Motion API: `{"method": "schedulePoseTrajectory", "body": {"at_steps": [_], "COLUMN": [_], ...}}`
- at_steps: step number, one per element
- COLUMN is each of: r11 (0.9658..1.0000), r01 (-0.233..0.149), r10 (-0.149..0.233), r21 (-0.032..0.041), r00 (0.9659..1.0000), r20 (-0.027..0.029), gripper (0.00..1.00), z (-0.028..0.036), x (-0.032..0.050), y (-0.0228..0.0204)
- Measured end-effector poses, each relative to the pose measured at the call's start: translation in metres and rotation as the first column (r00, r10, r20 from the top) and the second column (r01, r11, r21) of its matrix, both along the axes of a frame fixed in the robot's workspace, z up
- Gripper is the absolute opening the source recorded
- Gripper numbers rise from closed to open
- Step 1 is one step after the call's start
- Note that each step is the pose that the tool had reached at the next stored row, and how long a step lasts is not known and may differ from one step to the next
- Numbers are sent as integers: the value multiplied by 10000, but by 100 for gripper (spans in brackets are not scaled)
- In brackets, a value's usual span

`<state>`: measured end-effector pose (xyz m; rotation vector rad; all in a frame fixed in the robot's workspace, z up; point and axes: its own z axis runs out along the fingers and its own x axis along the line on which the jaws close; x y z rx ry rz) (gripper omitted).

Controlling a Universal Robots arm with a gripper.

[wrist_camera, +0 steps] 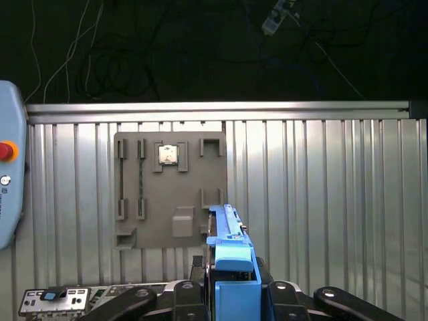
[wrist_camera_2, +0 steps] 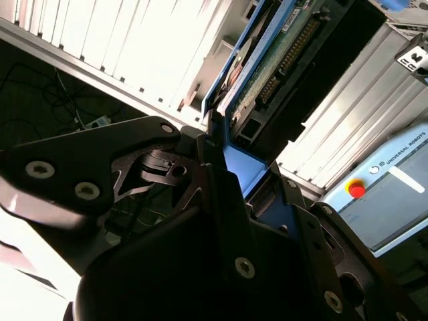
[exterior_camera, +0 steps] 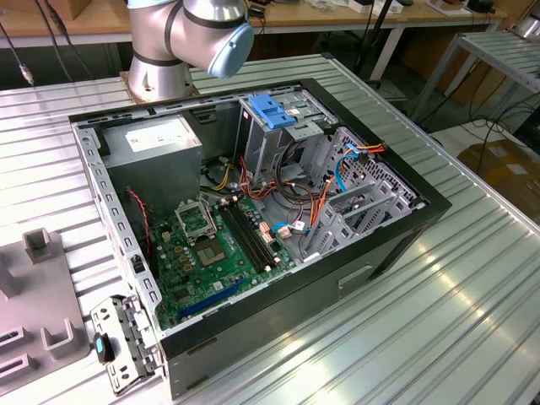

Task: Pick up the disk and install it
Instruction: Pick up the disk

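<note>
The disk (wrist_camera_2: 267,73) is held edge-on high above the table, its green circuit board and blue carrier rails facing the second wrist camera. In the first wrist view the disk (wrist_camera: 231,251) appears as a narrow blue rail rising from between the black fingers. My gripper (wrist_camera_2: 224,164) is shut on the blue end of the carrier, one black finger (wrist_camera_2: 200,150) pressed against each side. The open computer case (exterior_camera: 337,287) lies on the ribbed metal table, with a grey drive cage (exterior_camera: 261,148) topped by a blue-handled bracket (exterior_camera: 272,110) at its far side.
A grey fixture plate (wrist_camera: 154,194) carrying a small chip (wrist_camera: 167,154) lies on the table below the gripper. A metal bracket (exterior_camera: 118,337) sits beside the case's near corner. A pendant with a red button (wrist_camera: 7,150) hangs at the table's side. The arm's base (exterior_camera: 160,51) stands behind the case.
</note>
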<state>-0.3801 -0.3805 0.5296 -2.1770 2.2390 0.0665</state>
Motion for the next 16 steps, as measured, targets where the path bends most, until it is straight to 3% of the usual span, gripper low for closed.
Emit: {"method": "schedulePoseTrajectory", "body": {"at_steps": [16], "r11": [10000], "r01": [0], "r10": [0], "r21": [0], "r00": [10000], "r20": [0], "gripper": [37], "z": [0], "x": [129], "y": [-3]}}
